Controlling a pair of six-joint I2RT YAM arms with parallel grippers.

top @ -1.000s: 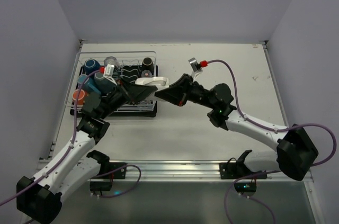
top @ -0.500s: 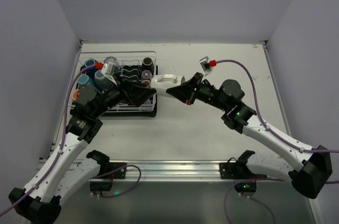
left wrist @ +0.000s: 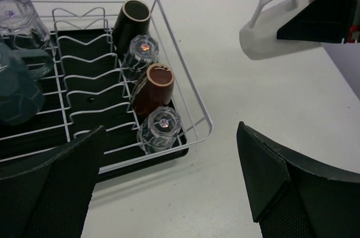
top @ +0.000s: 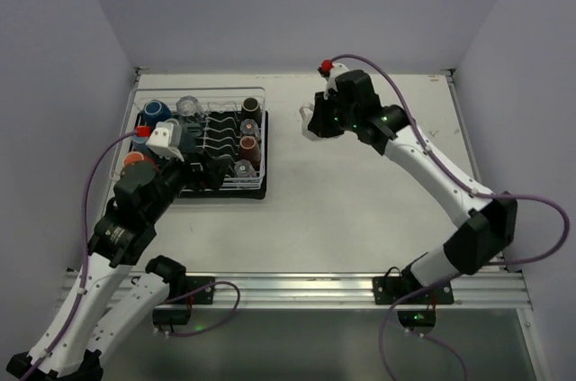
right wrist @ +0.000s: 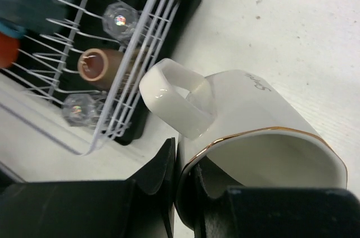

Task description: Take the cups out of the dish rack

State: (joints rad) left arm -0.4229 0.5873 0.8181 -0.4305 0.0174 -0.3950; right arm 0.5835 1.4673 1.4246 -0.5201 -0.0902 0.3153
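Left gripper [left wrist: 171, 137] hangs over the dish rack's [left wrist: 194, 83] near end, with the row of four cups [left wrist: 152, 83] along the rack's right edge straight ahead of it. The mug [left wrist: 264, 32] sits in the right gripper [top: 315, 121], ahead-right, off the rack.

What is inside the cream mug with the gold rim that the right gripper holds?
Only its bare white inner wall shows in the cream gold-rimmed mug; one finger of the right gripper hides the rest.
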